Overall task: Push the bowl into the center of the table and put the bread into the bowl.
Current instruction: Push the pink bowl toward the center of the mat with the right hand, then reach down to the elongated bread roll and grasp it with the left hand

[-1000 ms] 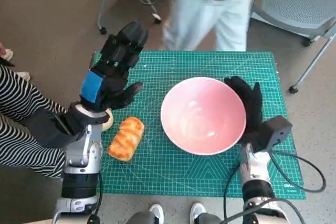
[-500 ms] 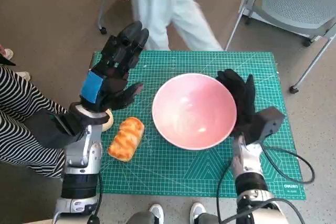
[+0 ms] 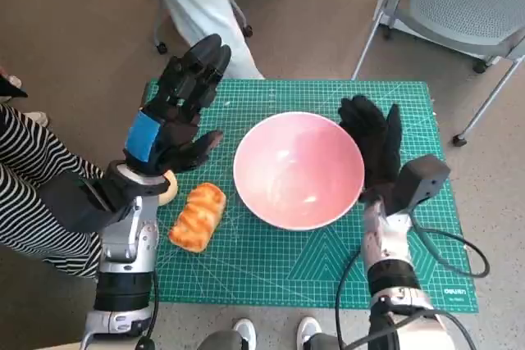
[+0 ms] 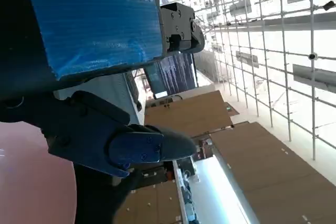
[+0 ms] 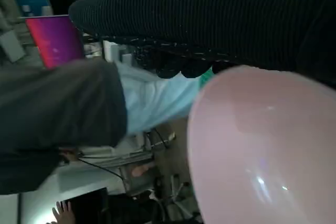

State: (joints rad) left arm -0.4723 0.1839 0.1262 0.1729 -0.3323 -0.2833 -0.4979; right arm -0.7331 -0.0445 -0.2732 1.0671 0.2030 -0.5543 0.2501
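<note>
My right hand point(image 3: 372, 147), fingers flat against the pink bowl point(image 3: 298, 170) at frame centre, may overshoot into the bread point(image 3: 198, 216) at lower left; my left hand point(image 3: 175, 112) hovers released, fingers spread.

I see my left hand point(image 3: 176, 112) as black jointed plastic with blue tape on its back, my right hand point(image 3: 373, 147) in a black knitted glove, pale forearms, black cables looping by the right wrist
</note>
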